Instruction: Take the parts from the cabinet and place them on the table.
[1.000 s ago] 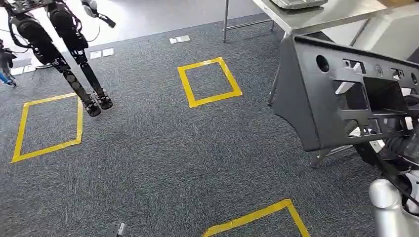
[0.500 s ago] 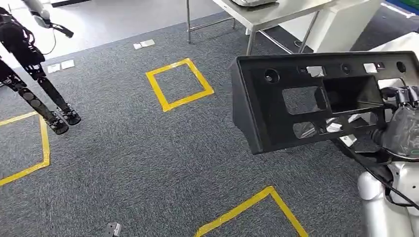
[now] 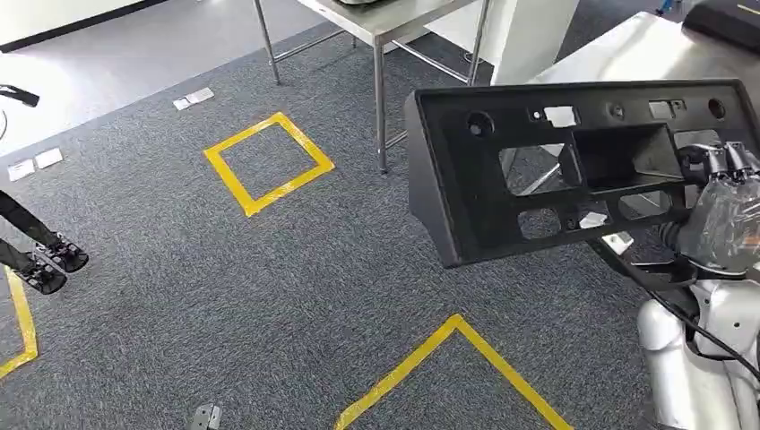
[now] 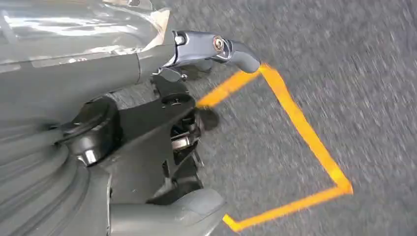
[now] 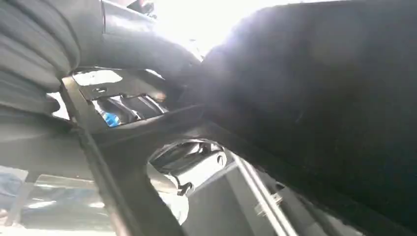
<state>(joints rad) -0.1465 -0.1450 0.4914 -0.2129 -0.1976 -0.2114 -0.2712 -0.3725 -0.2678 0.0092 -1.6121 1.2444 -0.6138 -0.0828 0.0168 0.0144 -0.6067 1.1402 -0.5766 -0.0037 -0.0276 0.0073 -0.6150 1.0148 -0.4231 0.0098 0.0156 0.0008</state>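
Head view: a large black moulded panel (image 3: 502, 193), pierced by rectangular cut-outs and small round holes, is held in the air at the right of the scene, above the grey carpet (image 3: 269, 287). Its long upper edge runs roughly level, and its left end is angled down towards the floor. The right hand (image 3: 721, 202) meets the panel at its right end, where its fingers close on the panel's inner frame. The silver right arm (image 3: 695, 358) rises from the lower right corner.

Right wrist view: the panel's dark body sits close against the hand, with thin black ribs of the part crossing in front of the fingers (image 5: 147, 93); the exact grasp is blurred.

Left wrist view: the left hand (image 4: 182, 123) hangs over the carpet, holding nothing. Its thumb (image 4: 167, 216) and one finger (image 4: 231, 49) stand apart.

Behind the panel stands a metal table (image 3: 394, 22) on thin legs, and a second pale tabletop (image 3: 627, 54) lies at the upper right. Squares of yellow tape (image 3: 269, 161) mark the carpet. The dark feet of another robot (image 3: 45, 260) rest on the floor at the left edge.
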